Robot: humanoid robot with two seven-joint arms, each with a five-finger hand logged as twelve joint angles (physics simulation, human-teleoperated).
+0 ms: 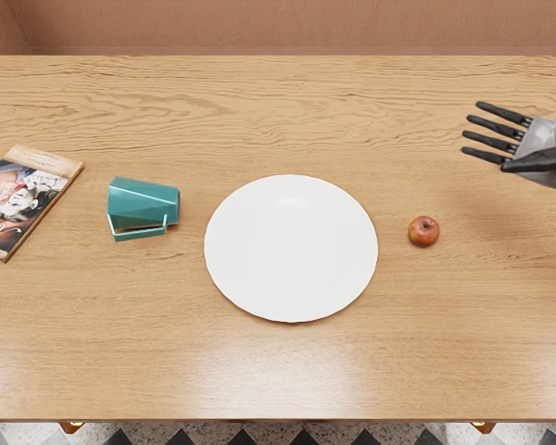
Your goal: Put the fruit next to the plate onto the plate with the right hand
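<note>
A small red apple (pixel 423 231) lies on the wooden table just right of the white plate (pixel 291 247), a short gap between them. The plate is round and holds nothing. My right hand (pixel 500 139) comes in from the right edge, hovering up and to the right of the apple, well apart from it. Its dark fingers (pixel 489 121) are stretched out straight toward the left and hold nothing. The left arm does not show.
A teal mug (pixel 142 208) lies on its side left of the plate. A book (pixel 20 198) rests near the table's left edge. The table's front edge runs along the bottom of the view.
</note>
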